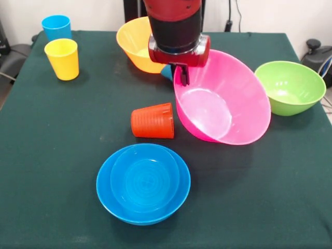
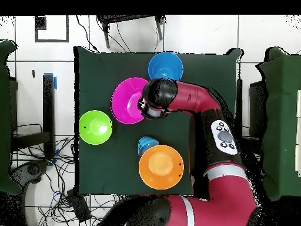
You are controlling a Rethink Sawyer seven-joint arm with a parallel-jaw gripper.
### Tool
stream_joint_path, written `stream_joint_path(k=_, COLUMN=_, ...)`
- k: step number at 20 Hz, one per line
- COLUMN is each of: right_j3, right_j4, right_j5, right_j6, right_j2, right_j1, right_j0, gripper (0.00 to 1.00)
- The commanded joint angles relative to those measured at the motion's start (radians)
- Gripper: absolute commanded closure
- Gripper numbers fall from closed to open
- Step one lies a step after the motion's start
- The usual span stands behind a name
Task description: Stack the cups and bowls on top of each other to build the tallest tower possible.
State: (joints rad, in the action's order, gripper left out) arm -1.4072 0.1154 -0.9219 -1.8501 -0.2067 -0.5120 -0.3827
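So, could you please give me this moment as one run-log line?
gripper: shut on pink bowl rim | pink bowl: tilted, lifted | orange cup: on its side | blue bowls: nested | green bowl: apart

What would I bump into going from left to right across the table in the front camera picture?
Sky blue cup → yellow cup → nested blue bowls → orange-red cup, lying on its side → tilted pink bowl, the claw at its rim → green bowl.
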Motion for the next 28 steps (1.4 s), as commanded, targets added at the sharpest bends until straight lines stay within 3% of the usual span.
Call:
stream_joint_path(k=1, right_j3=-0.023, right_j4=0.013, right_j5=-0.154, right_j6=0.12, right_j2=-0.089, right_j1=-0.099, right_j0=0.003, gripper=1.0)
stream_joint_path(k=7, right_j3=0.019, right_j4=0.011, right_j5=-0.234, right_j6=0.094, right_j2=-0.082, right_j1=-0.142, right_j0=0.018, gripper=1.0)
stream_joint_path(k=13, right_j3=0.043, right_j4=0.051, right_j5=-0.148, right_j6=0.103, right_j2=-0.069, right_j1=-0.123, right_j0=-0.007, gripper=1.0)
stream_joint_path(k=20, right_j3=0.092, right_j4=0.084, right_j5=-0.194, right_j6=0.104, right_j2=-0.036, right_j1=-0.142, right_j0=-0.01, gripper=1.0)
stream_joint_path(k=22, right_j3=0.139, right_j4=0.098, right_j5=-0.191, right_j6=0.098, right_j2=-0.035, right_j1=-0.098, right_j0=-0.004, gripper=1.0)
stream_joint_path(k=28, right_j3=0.43, right_j4=0.173, right_j5=-0.257, right_j6=0.152, right_j2=-0.061, right_j1=0.102, right_j0=0.018, gripper=1.0)
